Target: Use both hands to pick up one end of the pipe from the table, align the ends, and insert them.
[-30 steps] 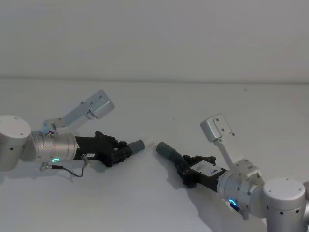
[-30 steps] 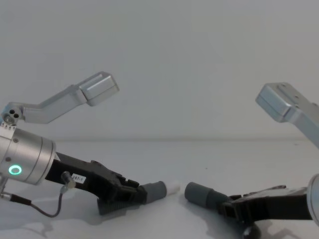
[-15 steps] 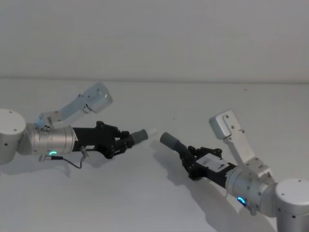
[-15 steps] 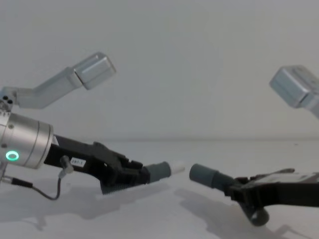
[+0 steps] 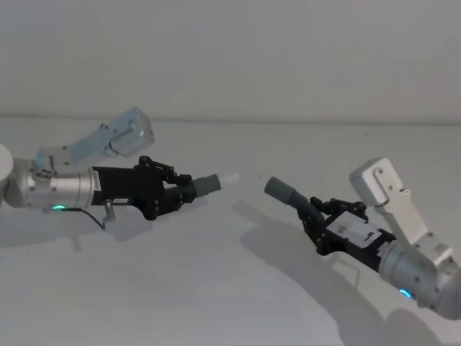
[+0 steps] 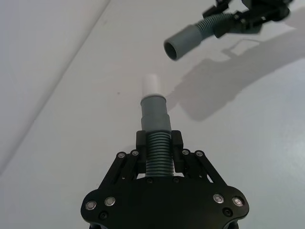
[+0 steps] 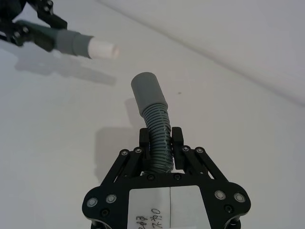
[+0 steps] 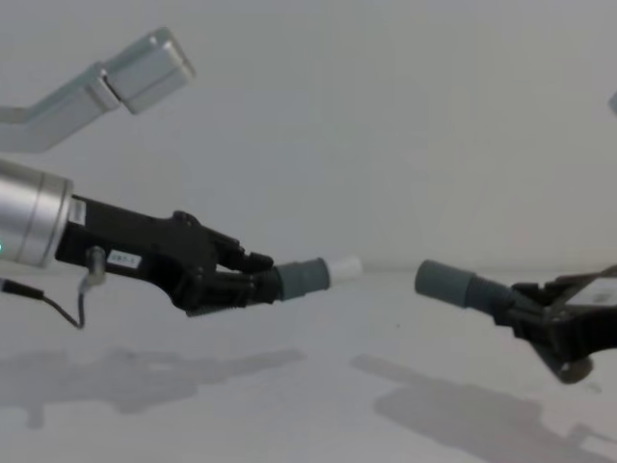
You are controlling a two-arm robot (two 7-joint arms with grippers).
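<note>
Hollow socket cuff (image 6: 184,41) opposite white spigot (image 6: 151,84)

The straight hose piece (image 5: 204,185) hangs clear above the worktop (image 5: 216,288), nearly level, white spigot (image 5: 229,177) forward. Facing it across a gap, the curved piece (image 5: 294,201) tilts its grey socket cuff (image 5: 276,189) upward.

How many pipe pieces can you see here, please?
2. The straight piece with the white tip is clamped in the left gripper; the curved piece is in the right gripper, its cuff facing that tip across a gap.
</note>
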